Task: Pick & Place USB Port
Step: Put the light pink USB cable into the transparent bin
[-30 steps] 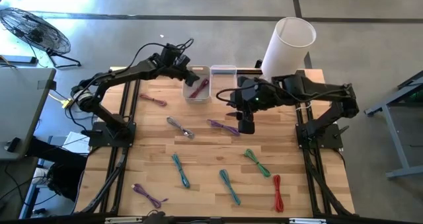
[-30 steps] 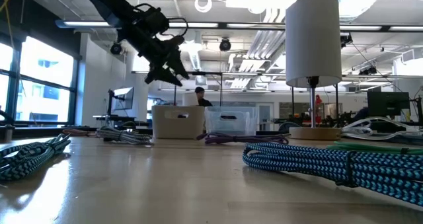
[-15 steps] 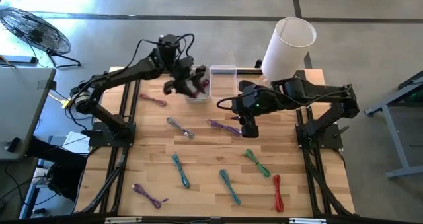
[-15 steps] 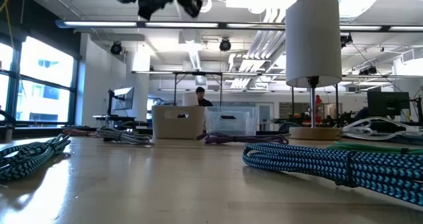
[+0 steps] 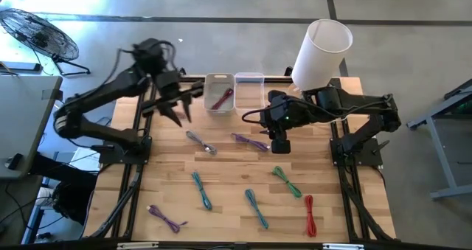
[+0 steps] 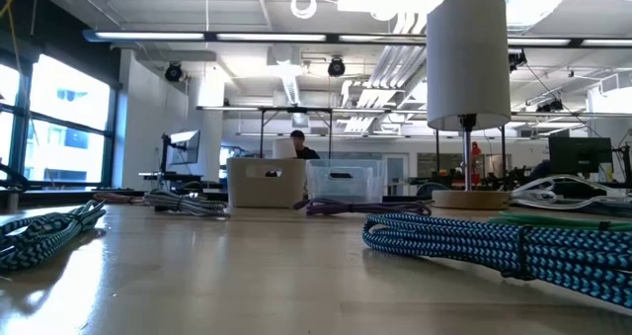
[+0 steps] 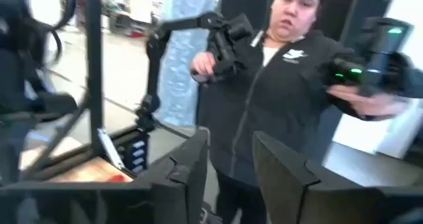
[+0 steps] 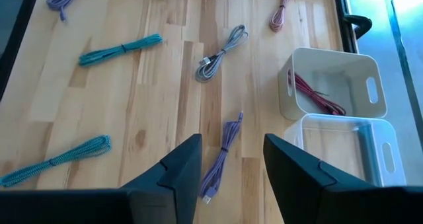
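Observation:
Several bundled USB cables lie flat on the wooden table: pink [image 5: 171,111], grey [image 5: 200,141], purple [image 5: 251,141], two teal, green [image 5: 287,181], red [image 5: 310,214] and another purple. A maroon cable [image 5: 221,99] lies in the white bin [image 5: 209,80], beside the clear bin [image 5: 248,79]. My right gripper [image 5: 278,141] hangs open over the right end of the purple cable [image 8: 221,151], touching nothing. My left gripper [image 5: 177,108] is raised near the table's far left, open [image 7: 228,178] and empty, facing out into the room.
A tall white cylinder [image 5: 322,51] stands at the far right corner on a round base. In the low view a blue braided cable [image 6: 494,241] lies close to the camera. A person [image 7: 277,85] holding hand-held grips stands beyond the table. Bare wood lies near the left edge.
My left arm has risen from over the white bin, left the low view's top, and swung toward the table's left edge, its gripper turning to face the room. The maroon cable stays in the bin. My right gripper holds over the purple cable.

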`<state>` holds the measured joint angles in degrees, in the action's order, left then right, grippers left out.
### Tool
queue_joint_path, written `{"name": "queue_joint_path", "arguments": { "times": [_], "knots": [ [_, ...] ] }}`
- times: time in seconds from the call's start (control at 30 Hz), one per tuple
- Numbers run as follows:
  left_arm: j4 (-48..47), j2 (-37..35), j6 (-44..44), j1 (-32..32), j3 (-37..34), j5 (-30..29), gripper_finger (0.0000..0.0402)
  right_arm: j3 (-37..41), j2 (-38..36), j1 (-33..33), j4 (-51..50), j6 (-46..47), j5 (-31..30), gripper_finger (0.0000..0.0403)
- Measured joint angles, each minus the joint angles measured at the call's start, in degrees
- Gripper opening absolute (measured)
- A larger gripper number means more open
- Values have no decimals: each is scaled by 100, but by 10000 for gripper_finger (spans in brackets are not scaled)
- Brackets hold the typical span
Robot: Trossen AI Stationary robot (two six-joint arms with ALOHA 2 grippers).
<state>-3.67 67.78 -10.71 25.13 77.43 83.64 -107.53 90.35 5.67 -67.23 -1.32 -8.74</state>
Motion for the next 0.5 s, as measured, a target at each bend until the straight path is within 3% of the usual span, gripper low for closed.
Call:
{"name": "queue_joint_path", "arguments": {
  "times": [0.27,0.37,0.5],
  "knots": [
    [-1476,-1068,682,444,2,-657,9,0,0,0,0,4,-5,156],
    [-2349,-1407,1267,649,2,-1122,12,0,0,0,1,44,-8,156],
    [-3453,-1799,2139,845,2,-2171,10,0,0,0,8,46,-10,156]
  ]
}}
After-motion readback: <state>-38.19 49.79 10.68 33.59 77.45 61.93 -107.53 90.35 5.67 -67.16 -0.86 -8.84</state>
